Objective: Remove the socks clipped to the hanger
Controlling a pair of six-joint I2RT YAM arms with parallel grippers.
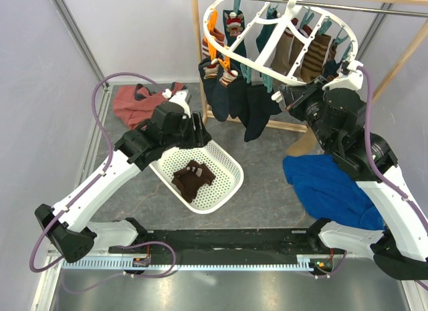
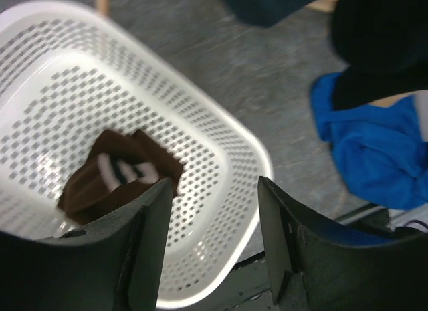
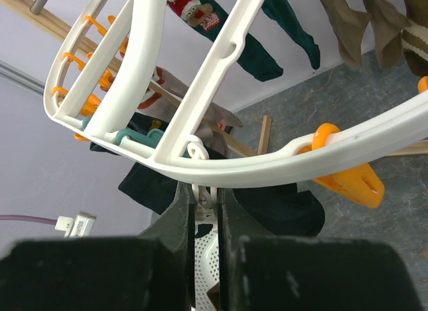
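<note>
Hovering with the left hand (image 2: 215,217) spread apart over the white basket (image 2: 254,157), above a brown sock (image 2: 120,170) lying inside. Up at the hanger (image 3: 221,167) with the right hand (image 3: 206,211), fingers nearly together just beneath the white rim, no telling about any grip. Plenty of socks (image 1: 231,90) there, clipped and dangling over the tabletop (image 1: 267,184)

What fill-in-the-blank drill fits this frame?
The white basket holds one ___ sock.
The left tool hangs over the basket, jaws ___.
The blue cloth lies beneath the ___ arm.
Missing: brown; open; right.
</note>
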